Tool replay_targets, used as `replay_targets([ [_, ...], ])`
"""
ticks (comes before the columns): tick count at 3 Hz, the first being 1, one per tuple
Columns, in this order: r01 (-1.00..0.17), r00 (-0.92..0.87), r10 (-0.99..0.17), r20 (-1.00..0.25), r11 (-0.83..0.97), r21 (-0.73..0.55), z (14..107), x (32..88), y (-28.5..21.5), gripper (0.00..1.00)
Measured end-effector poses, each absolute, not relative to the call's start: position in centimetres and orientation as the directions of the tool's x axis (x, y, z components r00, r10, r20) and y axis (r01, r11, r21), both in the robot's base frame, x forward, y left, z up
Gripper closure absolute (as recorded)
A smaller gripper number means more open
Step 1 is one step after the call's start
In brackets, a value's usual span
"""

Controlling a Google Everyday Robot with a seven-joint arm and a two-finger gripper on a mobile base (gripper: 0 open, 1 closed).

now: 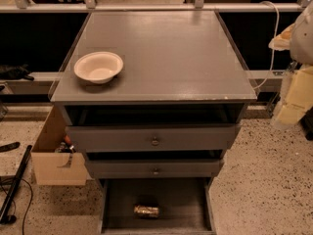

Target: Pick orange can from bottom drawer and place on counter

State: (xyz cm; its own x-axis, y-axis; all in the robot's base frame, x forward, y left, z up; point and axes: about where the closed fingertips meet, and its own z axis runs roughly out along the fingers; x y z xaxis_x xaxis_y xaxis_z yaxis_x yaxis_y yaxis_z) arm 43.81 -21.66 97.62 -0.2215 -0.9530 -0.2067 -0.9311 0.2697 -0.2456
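The orange can [146, 210] lies on its side on the dark floor of the bottom drawer [195, 207], which is pulled open at the foot of the cabinet. The counter [166, 48] is the glossy grey top above the three drawers. My gripper [289, 106] hangs at the right edge of the view, beside the cabinet's right side well above counter height, far from the can and holding nothing that I can see. The arm's pale body and a white cable run up behind it.
A cream bowl [98, 66] sits on the counter's front left. The two knobbed drawers [155, 141] above stand slightly open. A cardboard box [55, 155] is on the floor to the cabinet's left, with a black pole [14, 185] beside it. A railing runs behind.
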Motion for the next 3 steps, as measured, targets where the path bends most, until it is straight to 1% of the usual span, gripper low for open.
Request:
replay_targets([
  [1,-0.931,-0.221,-0.953,-0.207,0.27,-0.246,97.6,43.8,-21.7,0.0],
  [2,-0.931,-0.204,-0.945,-0.256,0.268,-0.247,97.1,44.7,-21.1,0.0],
  [3,-0.945,-0.16,-0.911,-0.38,0.253,-0.208,93.8,45.9,-19.9,0.0],
])
